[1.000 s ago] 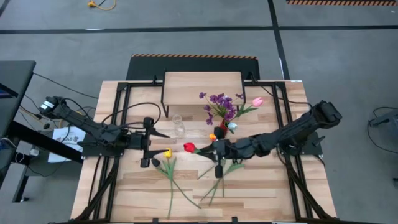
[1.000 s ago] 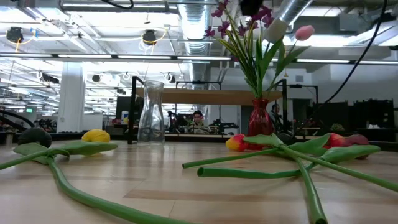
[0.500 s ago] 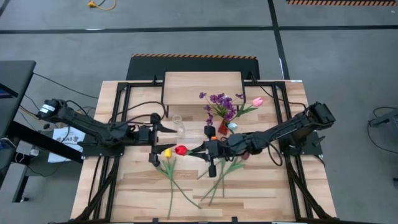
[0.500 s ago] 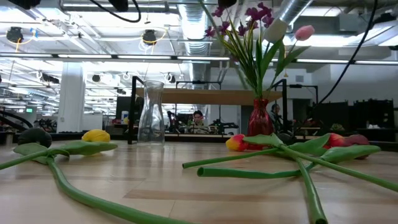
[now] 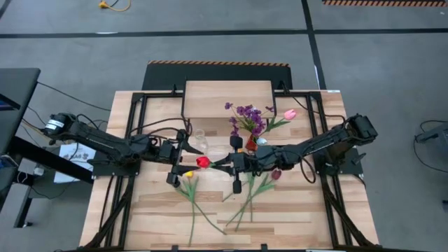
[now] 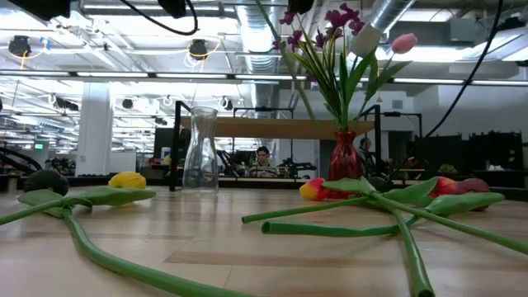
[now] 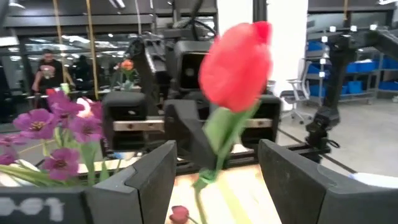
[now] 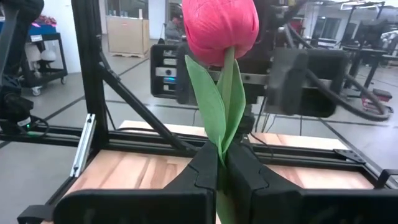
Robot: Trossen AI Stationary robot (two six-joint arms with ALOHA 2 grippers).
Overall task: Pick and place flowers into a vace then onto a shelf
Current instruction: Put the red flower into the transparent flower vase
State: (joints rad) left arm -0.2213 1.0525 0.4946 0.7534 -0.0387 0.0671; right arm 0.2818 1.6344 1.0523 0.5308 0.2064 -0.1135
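Note:
A red tulip (image 5: 203,162) with a green stem is held by my right gripper (image 5: 222,164), which is shut on it and points toward the table's left. My left gripper (image 5: 189,158) faces it, open. In the left wrist view its fingers stand on either side of the tulip's head (image 7: 236,65) without touching. A clear glass vase (image 5: 201,142) stands just beyond them, in front of the shelf (image 5: 227,98). A red vase (image 5: 250,143) holds purple sprigs and pink and white tulips. A yellow tulip (image 5: 187,173) and other tulips (image 5: 252,192) lie flat on the table. My right gripper pinches the red tulip's stem (image 8: 221,158) between its two fingers, just below the leaf. The fingers come level from the table's right and lie along the stem. The head (image 8: 221,25) sticks out past the fingertips, lifted clear of the table.
The shelf's plank top (image 6: 272,128) stands behind both vases (image 6: 200,153). Long green stems (image 6: 396,219) and an orange tulip head (image 6: 313,190) lie across the table's middle. A dark tulip head (image 6: 49,181) lies on the left. Black frame rails (image 5: 136,133) run along both sides.
My right gripper has carried the red tulip toward the table's left, nearer the clear vase. My left gripper has moved right to meet it, and its open fingers now stand around the tulip's head.

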